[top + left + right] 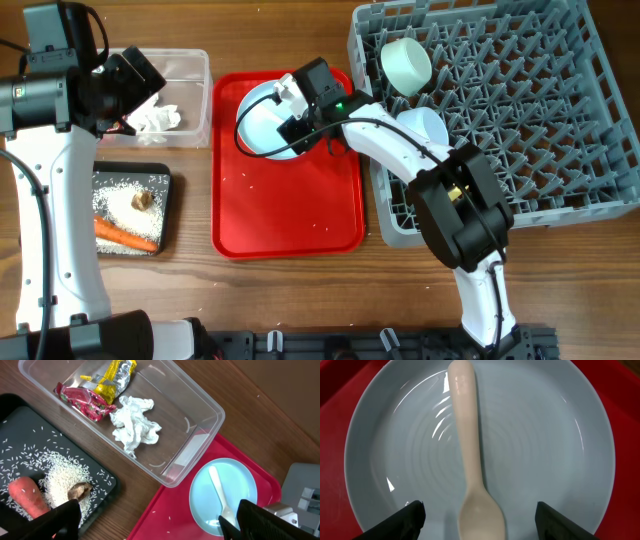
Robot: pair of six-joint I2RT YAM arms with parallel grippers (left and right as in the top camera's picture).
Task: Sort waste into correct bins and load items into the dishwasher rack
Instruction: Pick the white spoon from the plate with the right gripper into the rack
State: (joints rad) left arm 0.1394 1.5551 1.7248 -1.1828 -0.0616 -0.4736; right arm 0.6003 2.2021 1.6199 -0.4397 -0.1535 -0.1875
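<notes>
- Right gripper (481, 519): fingers spread wide with nothing held, hovering low over the plate, one finger on each side of the white spoon (467, 445).
- The spoon lies flat in the middle of the light blue plate (545, 435). Its bowl end sits between the fingers and its handle runs straight away from the wrist.
- Step in hand, as I read it: pick the spoon off the plate.
- Doing it well: keep centred across the spoon and drop until the tips nearly touch the glaze before closing. Grip on the narrow neck rather than the rounded bowl, which looks likely to squirt out.
- Risk: hard plastic on a slick plate, so an off-centre squeeze may spin the spoon or drag the plate.
- The plate sits on the red tray (290, 210), at its far end.
- Dishwasher rack (560, 150) is just beside the tray. Two bowls (405, 63) (425, 125) are already in it, so there is plenty of free peg space for the spoon.
- Left gripper (157, 517): fingers apart and empty, over the clear tub (200, 407).
- The tub holds the napkin (135, 422) and wrappers (82, 400).
- The black tray (168, 200) holds the carrot (125, 235), rice (125, 195) and brown scrap (142, 201).
</notes>
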